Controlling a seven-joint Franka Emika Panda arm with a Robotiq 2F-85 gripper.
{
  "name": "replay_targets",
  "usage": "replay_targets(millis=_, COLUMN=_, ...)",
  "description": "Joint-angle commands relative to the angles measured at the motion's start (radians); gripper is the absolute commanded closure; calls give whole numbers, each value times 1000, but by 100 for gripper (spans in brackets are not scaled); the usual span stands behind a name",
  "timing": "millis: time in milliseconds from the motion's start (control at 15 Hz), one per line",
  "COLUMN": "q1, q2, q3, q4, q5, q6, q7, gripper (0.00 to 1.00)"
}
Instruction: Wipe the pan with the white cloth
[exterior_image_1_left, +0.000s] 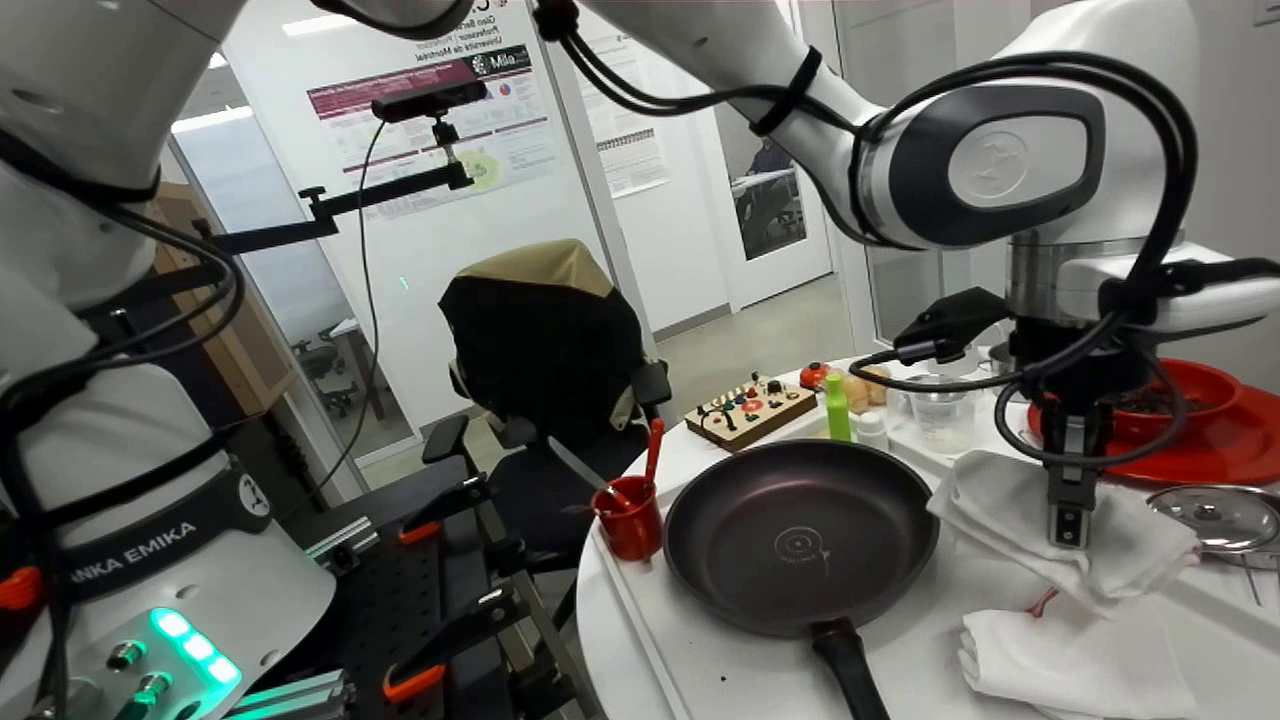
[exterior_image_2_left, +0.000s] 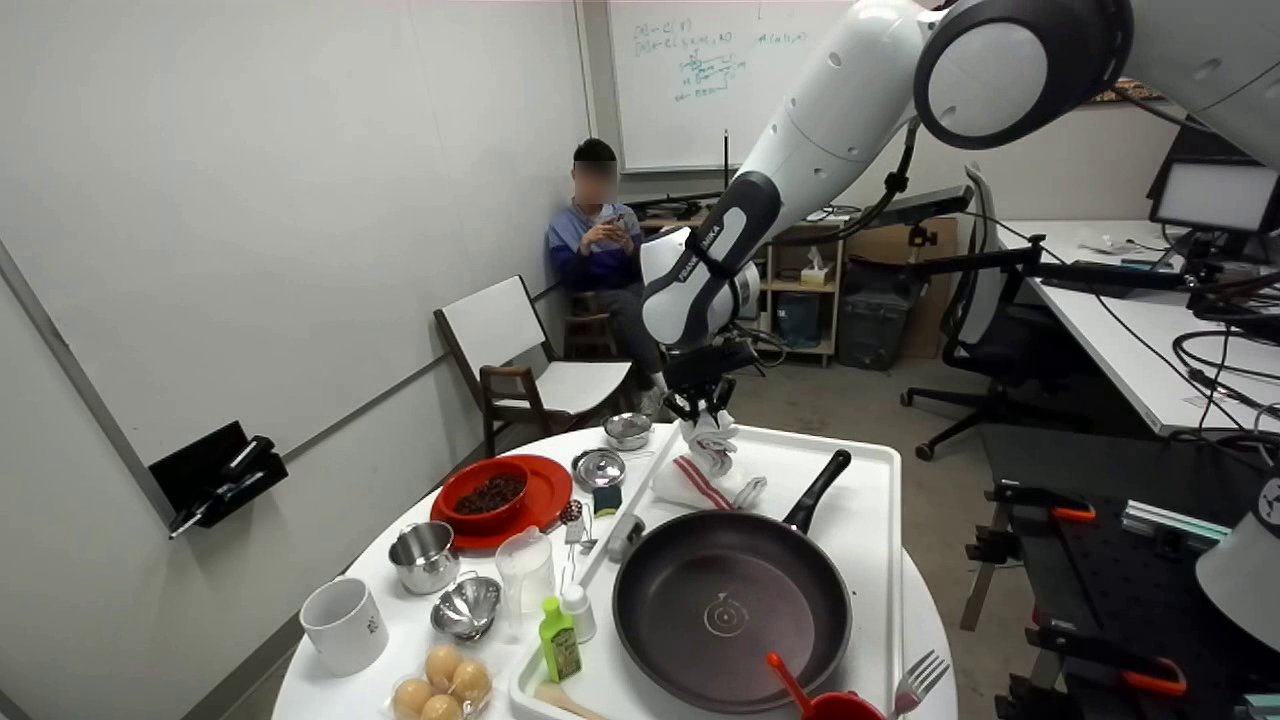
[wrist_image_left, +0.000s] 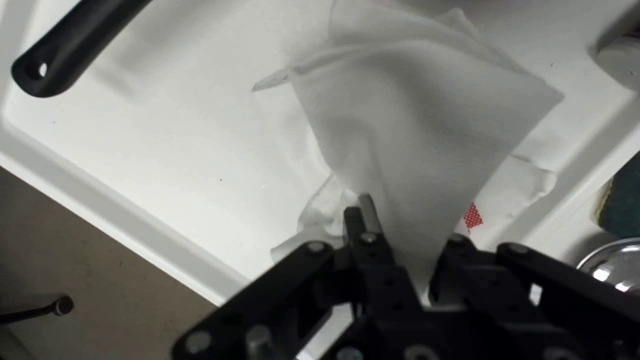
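Note:
In both exterior views the black pan (exterior_image_1_left: 770, 570) (exterior_image_2_left: 730, 640) sits flat with its inner face bare; only its handle (wrist_image_left: 80, 45) shows in the wrist view. Beside the pan, on the handle side, my gripper (exterior_image_1_left: 1070, 530) (exterior_image_2_left: 706, 408) (wrist_image_left: 407, 222) points down and is shut on the white cloth (exterior_image_1_left: 990, 500) (wrist_image_left: 415, 115), which hangs in loose folds from it. Under that lies a white fabric with a red stripe (exterior_image_2_left: 700, 482), partly covered by the held cloth. Whether the two touch I cannot tell. Cloth hides part of the fingers in the wrist view.
A white tray (exterior_image_2_left: 892, 520) bears the pan and the striped fabric. A red cup (exterior_image_1_left: 632, 525) with utensils stands at the pan's far side from the gripper. Along another side are a green bottle (exterior_image_2_left: 560, 640), a red plate (exterior_image_2_left: 555, 490) with a bowl, and a steel lid (exterior_image_1_left: 1215, 515).

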Motion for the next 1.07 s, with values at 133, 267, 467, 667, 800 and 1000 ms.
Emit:
replay_targets(millis=133, q1=58, q2=75, q3=-72, q4=80, q5=-29, q6=63, q7=159, gripper=91)
replay_targets(millis=267, q1=83, q2=95, q3=-101, q4=85, q5=-53, q6=81, q7=207, gripper=91)
replay_targets(millis=467, q1=109, q2=124, q3=-117, q4=91, q5=-73, q6=81, q7=251, gripper=91)
replay_targets(millis=667, q1=128, q2=146, q3=-112, q4=98, q5=-89, q6=68, q7=278, gripper=55)
replay_targets(millis=800, q1=135, q2=153, q3=-106, q4=103, q5=-90, q6=65, q7=284, gripper=41)
replay_targets(millis=1000, q1=146, q2=161, q3=-103, q4=113, q5=-91, q6=59, q7=292, gripper=19)
